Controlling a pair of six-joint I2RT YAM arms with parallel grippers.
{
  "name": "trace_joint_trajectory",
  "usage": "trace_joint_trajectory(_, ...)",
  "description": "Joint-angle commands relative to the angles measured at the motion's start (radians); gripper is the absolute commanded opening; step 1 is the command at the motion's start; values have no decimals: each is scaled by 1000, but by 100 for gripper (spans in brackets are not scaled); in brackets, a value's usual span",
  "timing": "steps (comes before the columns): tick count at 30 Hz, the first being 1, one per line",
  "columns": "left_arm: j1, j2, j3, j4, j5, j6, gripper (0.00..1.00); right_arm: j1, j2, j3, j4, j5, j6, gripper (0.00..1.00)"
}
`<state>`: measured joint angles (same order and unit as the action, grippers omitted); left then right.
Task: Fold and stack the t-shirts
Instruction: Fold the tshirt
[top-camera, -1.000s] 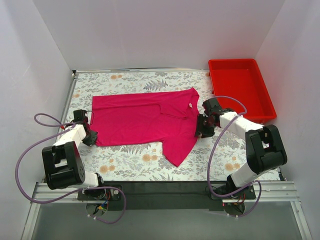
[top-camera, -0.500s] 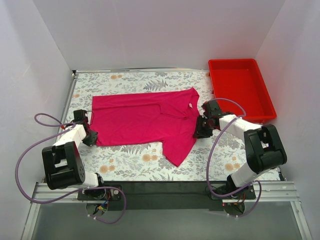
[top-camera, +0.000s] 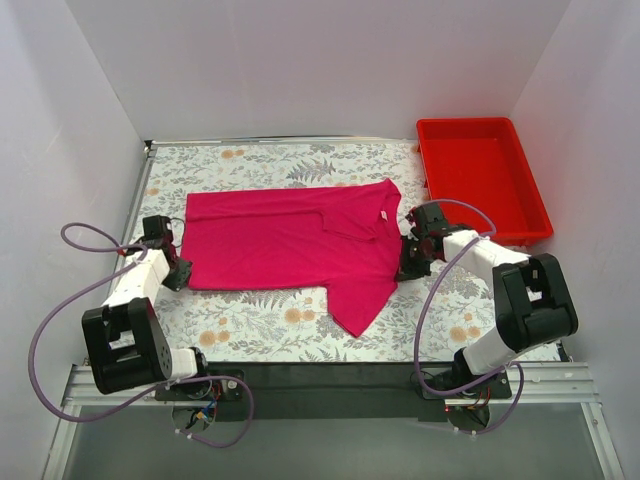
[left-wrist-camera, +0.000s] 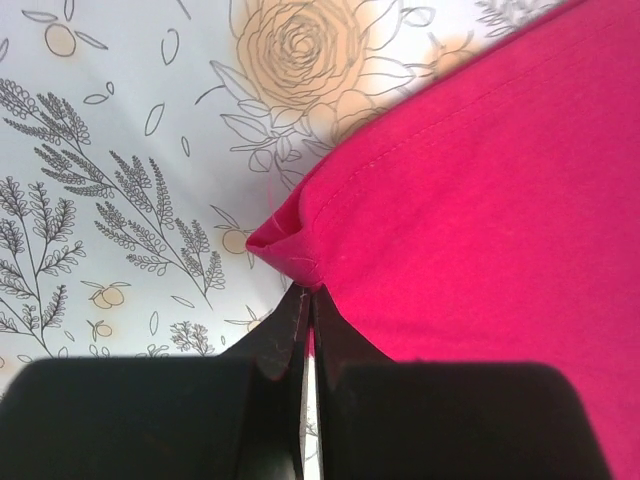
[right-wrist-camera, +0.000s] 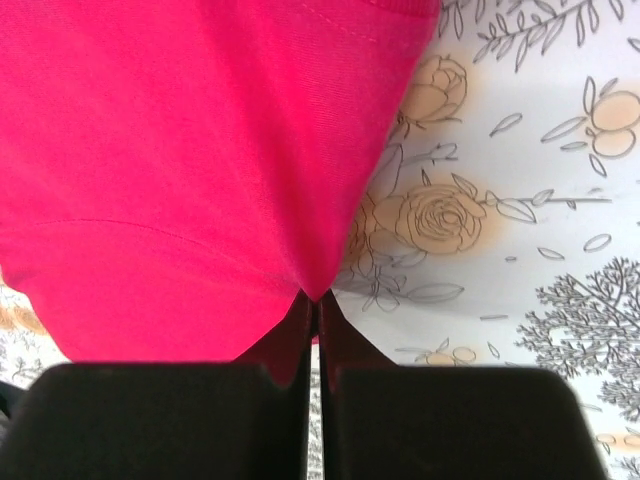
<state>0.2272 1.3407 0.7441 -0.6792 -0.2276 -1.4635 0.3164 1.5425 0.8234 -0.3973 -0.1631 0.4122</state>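
The shirt (top-camera: 290, 240) lies with its long axis left to right; the left gripper (top-camera: 178, 272) pinches its left hem corner; the right gripper (top-camera: 408, 267) pinches its right edge.

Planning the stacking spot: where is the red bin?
Top view: the red bin sits at the table's far right corner, beyond the right end effector.

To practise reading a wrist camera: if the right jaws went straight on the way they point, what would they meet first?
The pink t-shirt: the right jaws are shut on its edge, and its cloth fills the path ahead. Depth is hard to judge.
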Motion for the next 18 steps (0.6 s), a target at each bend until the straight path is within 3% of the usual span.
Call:
trace_joint_trajectory(1,0,-60,50,-37,-9,6,0,-20,-32,62,-123,-35,-46,1)
trace_joint_trajectory(9,0,1,149,-51,1,20,0,-71,42,252,-235,-91,-87,1)
trace_joint_trajectory(18,1,218,349,-33,42,34,0,-108,223,534,-321,-139,-119,1)
